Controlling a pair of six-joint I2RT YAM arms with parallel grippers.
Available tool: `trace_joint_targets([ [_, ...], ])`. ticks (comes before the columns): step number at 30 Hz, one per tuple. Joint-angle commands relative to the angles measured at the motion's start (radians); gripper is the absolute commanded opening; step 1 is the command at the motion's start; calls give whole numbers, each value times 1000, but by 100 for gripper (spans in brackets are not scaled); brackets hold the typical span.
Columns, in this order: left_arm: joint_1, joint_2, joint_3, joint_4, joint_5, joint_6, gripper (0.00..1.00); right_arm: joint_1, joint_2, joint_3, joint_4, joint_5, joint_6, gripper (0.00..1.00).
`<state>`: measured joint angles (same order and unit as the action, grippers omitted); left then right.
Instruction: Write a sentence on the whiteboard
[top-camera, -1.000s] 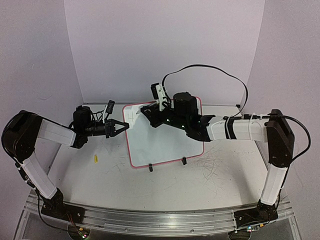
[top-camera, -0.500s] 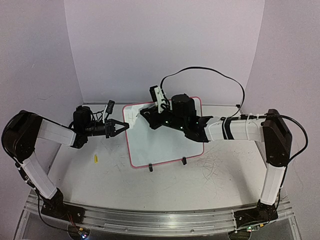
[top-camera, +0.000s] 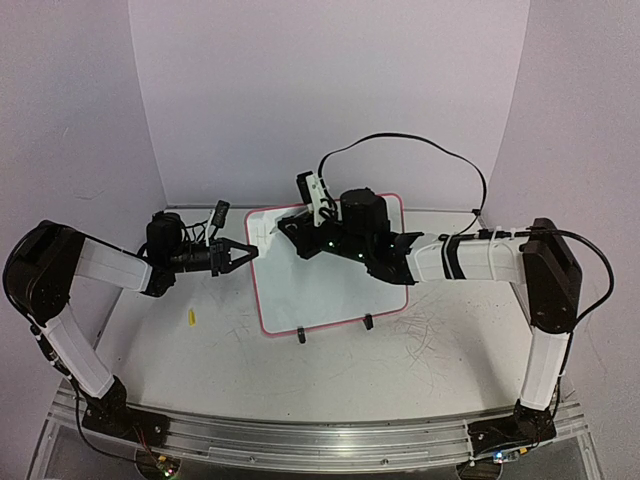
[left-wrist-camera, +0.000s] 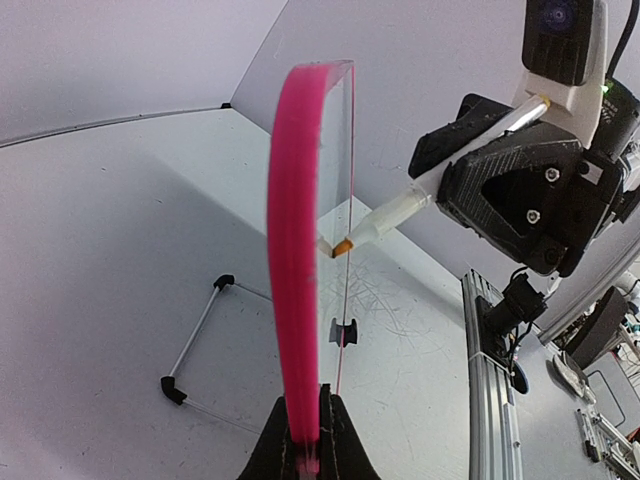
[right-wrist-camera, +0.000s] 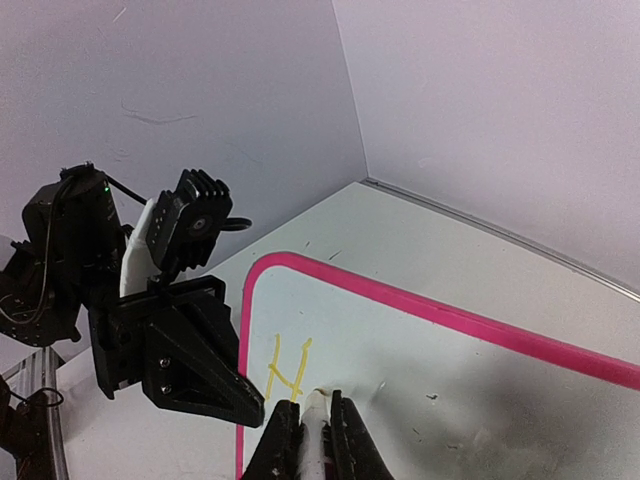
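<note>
My right claw (right-wrist-camera: 307, 432), clamped on the marker (left-wrist-camera: 400, 208), has crept left along the whiteboard (top-camera: 320, 295); the sentence (right-wrist-camera: 288, 370) shows 1 letter. Left claw (left-wrist-camera: 303, 445) pinches its left edge, near the table's (top-camera: 330, 375) back edge.

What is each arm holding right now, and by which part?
Left jaws clamp the whiteboard by its pink left-edge frame. Right jaws grip a marker by its barrel, tip at the board.
</note>
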<state>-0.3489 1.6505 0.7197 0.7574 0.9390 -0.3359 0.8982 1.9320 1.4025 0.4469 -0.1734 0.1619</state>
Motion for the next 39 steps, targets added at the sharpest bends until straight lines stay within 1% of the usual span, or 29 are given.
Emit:
trace_joint_targets([
  [1, -4, -16, 34, -13, -39, 79, 0, 1, 16, 35, 12, 14, 0, 0],
  [28, -4, -21, 32, -13, -38, 78, 0, 2, -24, -52, 6, 27, 17, 0],
  [39, -4, -21, 33, -14, -35, 78, 0, 2, -63, -86, 33, 109, 11, 0],
])
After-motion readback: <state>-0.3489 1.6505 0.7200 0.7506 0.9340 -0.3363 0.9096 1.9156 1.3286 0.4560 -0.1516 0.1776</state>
